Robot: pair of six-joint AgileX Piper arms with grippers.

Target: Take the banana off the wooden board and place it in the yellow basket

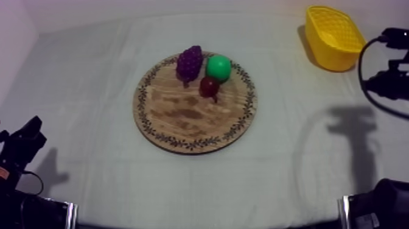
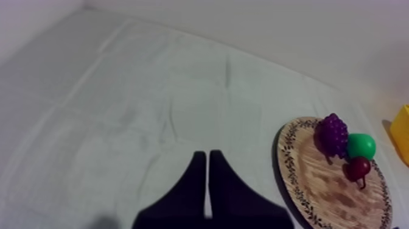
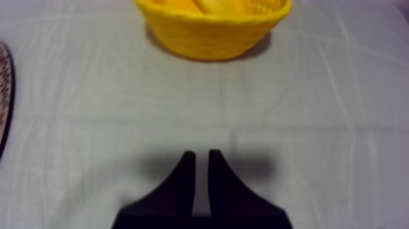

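A grey-white cloth (image 1: 79, 103) covers the tabletop (image 1: 243, 195), marked by faint creases and folds. A plain pale wall (image 1: 152, 7) rises behind the far edge and along the left side. Soft grey shadows (image 1: 350, 131) lie on the cloth at the right.

Grain-marked wooden board (image 1: 182, 116) on creased matt cloth (image 1: 91, 79).

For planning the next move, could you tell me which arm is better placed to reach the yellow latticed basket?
Right. The right gripper, shut, faces the yellow latticed basket closely; the left gripper sits far across the table.
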